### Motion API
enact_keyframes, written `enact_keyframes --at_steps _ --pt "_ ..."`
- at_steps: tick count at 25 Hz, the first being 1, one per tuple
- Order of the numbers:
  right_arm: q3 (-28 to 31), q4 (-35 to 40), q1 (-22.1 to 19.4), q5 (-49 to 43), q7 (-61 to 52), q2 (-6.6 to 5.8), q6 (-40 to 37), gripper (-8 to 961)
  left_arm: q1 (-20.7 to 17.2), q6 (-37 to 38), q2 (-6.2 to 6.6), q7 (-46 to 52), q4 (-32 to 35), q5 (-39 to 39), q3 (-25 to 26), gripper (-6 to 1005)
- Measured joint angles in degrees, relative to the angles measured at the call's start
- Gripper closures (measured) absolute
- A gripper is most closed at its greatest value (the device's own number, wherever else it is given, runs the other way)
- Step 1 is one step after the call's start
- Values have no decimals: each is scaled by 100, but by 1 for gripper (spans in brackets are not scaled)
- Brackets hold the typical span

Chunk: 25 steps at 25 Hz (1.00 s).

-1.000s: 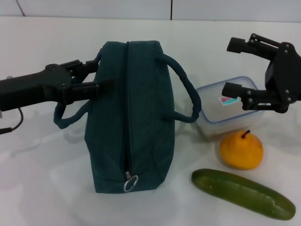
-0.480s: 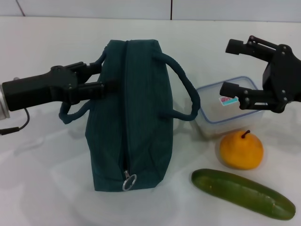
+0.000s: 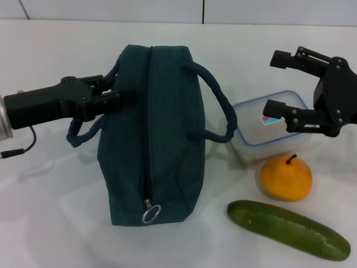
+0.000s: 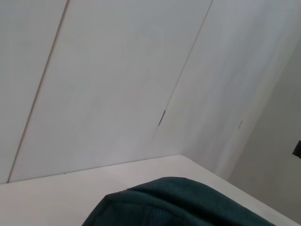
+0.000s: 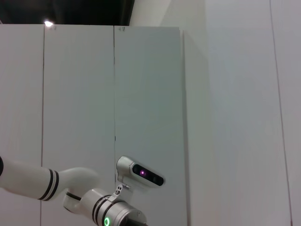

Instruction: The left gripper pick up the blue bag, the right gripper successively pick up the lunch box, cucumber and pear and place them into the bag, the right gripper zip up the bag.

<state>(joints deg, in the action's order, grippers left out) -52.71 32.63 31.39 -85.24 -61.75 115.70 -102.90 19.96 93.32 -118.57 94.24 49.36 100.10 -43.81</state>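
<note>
The blue bag (image 3: 162,134) lies on the white table with its zip closed and the zip's ring pull (image 3: 150,214) at the near end. My left gripper (image 3: 113,92) reaches in from the left and is closing on the bag's left handle (image 3: 83,134). The bag's top edge (image 4: 178,202) also shows in the left wrist view. My right gripper (image 3: 276,82) hangs open above the clear lunch box (image 3: 268,131), which has a blue rim and sits right of the bag. The orange-yellow pear (image 3: 286,177) stands in front of the box. The cucumber (image 3: 287,229) lies nearest, at the front right.
The bag's right handle (image 3: 220,106) arches toward the lunch box and nearly touches it. A thin black cable (image 3: 19,149) trails from the left arm at the table's left edge. The right wrist view shows only wall panels and a distant white arm (image 5: 94,197).
My left gripper has begun to close on the left handle, and the bag has hardly shifted. The right gripper has hardly moved.
</note>
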Motion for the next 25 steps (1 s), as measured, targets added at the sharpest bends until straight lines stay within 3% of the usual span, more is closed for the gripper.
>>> enact_keyframes --at_steps 9,11,25 --pt "-2 -3 -2 -1 -4 -4 0 84 23 -20 31 261 -6 -2 4 669" --pt "-2 -18 0 -1 -4 -4 12 84 11 -20 33 253 -6 -18 4 896" --pt "17 -311 55 16 45 21 292 84 121 -44 36 226 -273 -57 147 949"
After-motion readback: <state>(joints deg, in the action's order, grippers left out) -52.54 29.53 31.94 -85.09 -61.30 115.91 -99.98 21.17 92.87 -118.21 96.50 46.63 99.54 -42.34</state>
